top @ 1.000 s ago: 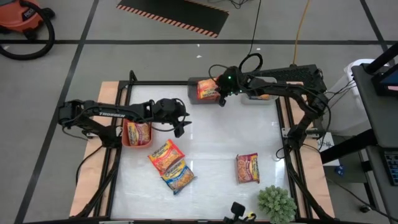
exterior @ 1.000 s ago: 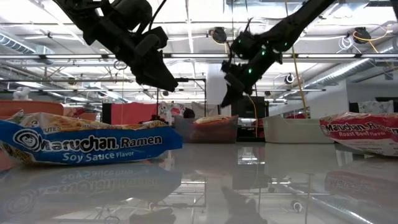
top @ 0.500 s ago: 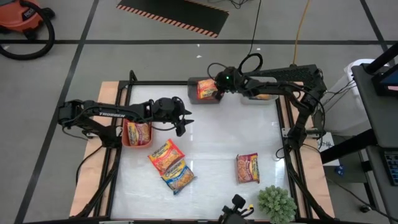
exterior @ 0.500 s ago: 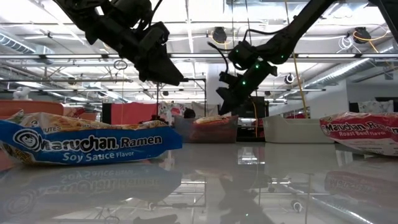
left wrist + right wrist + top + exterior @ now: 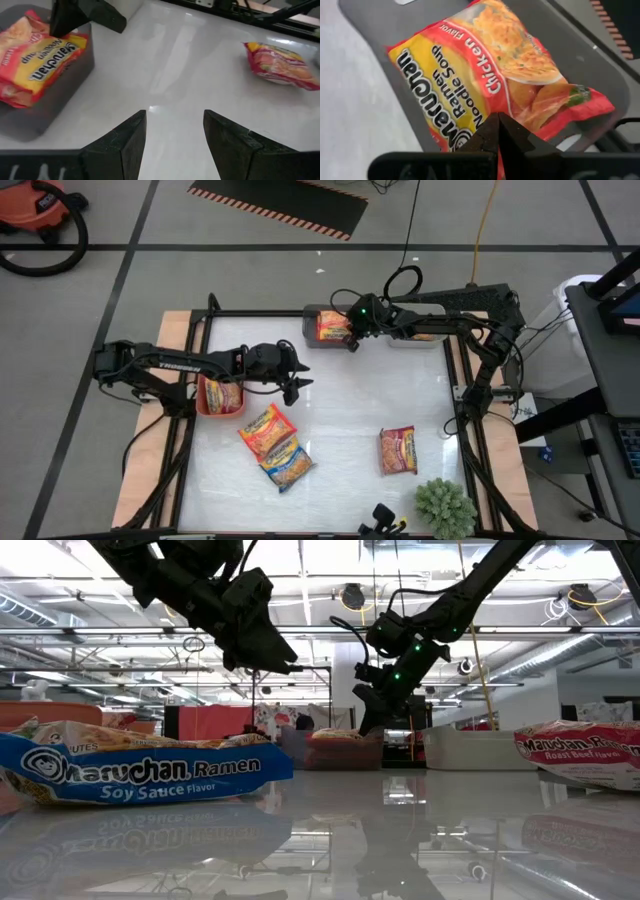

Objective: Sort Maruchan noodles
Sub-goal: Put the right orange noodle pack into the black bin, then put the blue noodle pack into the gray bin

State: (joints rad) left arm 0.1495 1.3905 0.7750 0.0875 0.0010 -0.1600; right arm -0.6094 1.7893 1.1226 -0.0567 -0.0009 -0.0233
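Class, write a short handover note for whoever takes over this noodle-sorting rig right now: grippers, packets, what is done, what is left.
Left gripper: open, empty, hovering above the table beside the red bin.
Right gripper: shut, empty, over the grey bin at the far edge.
Done: a chicken packet lies in the grey bin; one packet is in the red bin.
Left: three packets on the table, a red one touching a blue soy sauce one, and a roast beef one apart, nearer the right arm.
The white bin is mostly hidden by the right arm.
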